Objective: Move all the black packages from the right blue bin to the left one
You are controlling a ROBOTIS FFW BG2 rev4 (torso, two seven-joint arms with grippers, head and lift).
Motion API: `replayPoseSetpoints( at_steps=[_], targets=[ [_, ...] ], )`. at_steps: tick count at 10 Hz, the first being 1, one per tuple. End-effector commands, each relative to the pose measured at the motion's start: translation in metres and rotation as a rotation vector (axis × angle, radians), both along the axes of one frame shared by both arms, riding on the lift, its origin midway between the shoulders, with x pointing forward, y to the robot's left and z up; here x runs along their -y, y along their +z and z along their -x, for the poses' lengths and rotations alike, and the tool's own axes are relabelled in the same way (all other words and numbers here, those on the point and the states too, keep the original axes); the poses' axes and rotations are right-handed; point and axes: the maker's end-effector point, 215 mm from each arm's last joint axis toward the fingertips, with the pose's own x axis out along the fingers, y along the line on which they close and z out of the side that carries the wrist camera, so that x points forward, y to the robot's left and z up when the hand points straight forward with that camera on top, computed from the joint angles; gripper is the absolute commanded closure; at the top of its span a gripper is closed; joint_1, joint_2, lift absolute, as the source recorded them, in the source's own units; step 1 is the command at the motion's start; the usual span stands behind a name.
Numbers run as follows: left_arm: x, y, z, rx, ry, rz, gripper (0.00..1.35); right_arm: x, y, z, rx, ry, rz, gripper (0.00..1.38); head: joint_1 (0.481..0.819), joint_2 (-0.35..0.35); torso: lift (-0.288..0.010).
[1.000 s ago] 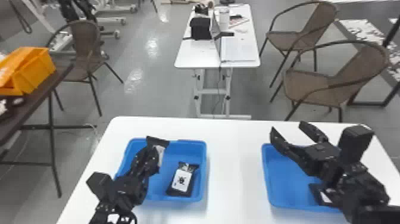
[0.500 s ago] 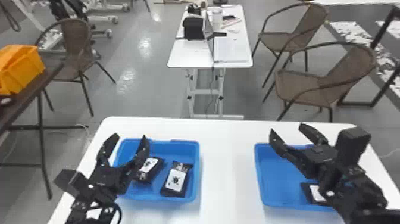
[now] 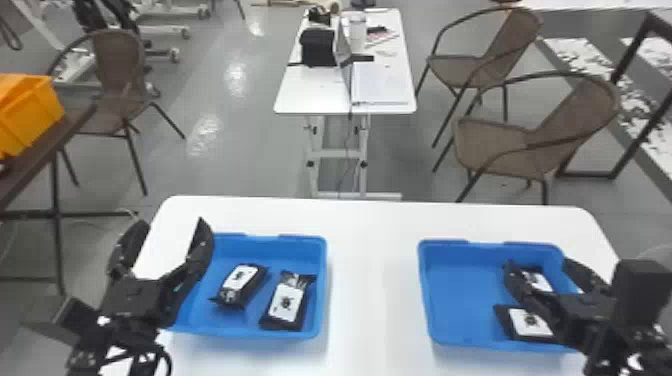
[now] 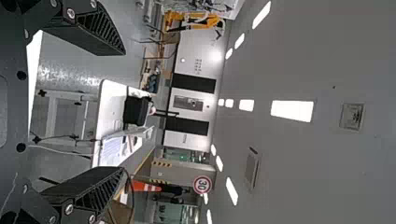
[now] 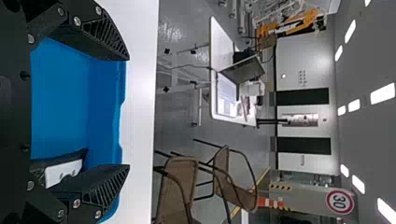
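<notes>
At the far left, an orange bin [image 3: 32, 112] sits on a dark brown table [image 3: 30, 172], with a wicker chair [image 3: 117, 60] just behind.

The left end effector [image 3: 171, 223] is over the left side of the left blue bin [image 3: 324, 260], its two fingers spread wide with nothing between them. The left wrist view agrees: the fingers stand well apart and grip nothing. In that bin lie two black packages with white labels. The left package [image 3: 241, 281] lies at a slant near the middle; the right package [image 3: 286, 304] is just beside it, apart from it, near the bin's right wall.

Between the two bins is the bare white top of the table [image 3: 372, 280]. Beyond, a second white table [image 3: 320, 95] carries a black case [image 3: 318, 48] and an open laptop [image 3: 343, 50].

The right blue bin [image 3: 460, 290] holds two more packages on its right side: the far package [image 3: 537, 280] and the near package [image 3: 527, 322], both partly hidden by the right end effector [image 3: 538, 262]. That one is above them, fingers wide open, holding nothing. Two wicker chairs [image 3: 575, 120] stand behind on the right.
</notes>
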Motion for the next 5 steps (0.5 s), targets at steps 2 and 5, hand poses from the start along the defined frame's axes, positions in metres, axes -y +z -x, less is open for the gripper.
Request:
replayPoseSetpoints(
  at_steps=[2,5],
  targets=[
    [0.005,-0.001,0.000,-0.008,-0.008,0.001,0.16,0.038,-0.041,0.010,-0.078,-0.078,-0.021,0.22,0.695,-0.021,0.000],
    [0.005,-0.008,0.002,-0.026,0.004,0.002,0.17,0.065,-0.070,-0.003,-0.127,-0.119,-0.036,0.22,0.695,-0.066,0.000]
  ],
)
